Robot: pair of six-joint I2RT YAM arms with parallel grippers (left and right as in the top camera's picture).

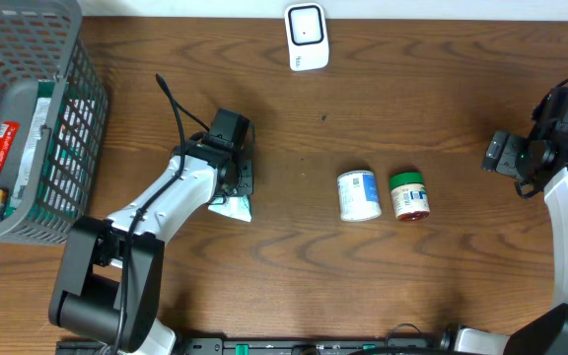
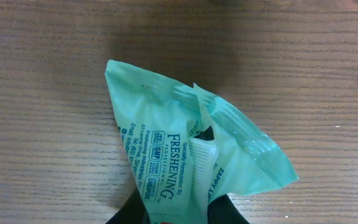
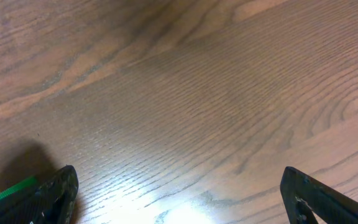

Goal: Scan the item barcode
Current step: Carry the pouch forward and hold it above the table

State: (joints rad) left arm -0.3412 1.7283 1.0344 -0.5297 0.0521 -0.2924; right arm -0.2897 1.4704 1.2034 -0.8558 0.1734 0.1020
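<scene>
Packet (image 2: 166,124), green and crinkled, is sitting pinched in the left gripper (image 1: 237,187), whose jaws are nearly closed on its lower edge; printed text is facing the wrist camera. It is sitting left of centre on the table (image 1: 412,99), though I cannot tell whether it is touching the wood. Well apart to the right, a tub (image 1: 359,194) and a jar (image 1: 409,194) are lying just beside each other. A scanner (image 1: 307,37) is standing at the far edge. A basket (image 1: 77,118) is occupying the far left. The right gripper (image 3: 179,205) is hanging wide open over bare wood, holding nothing.
</scene>
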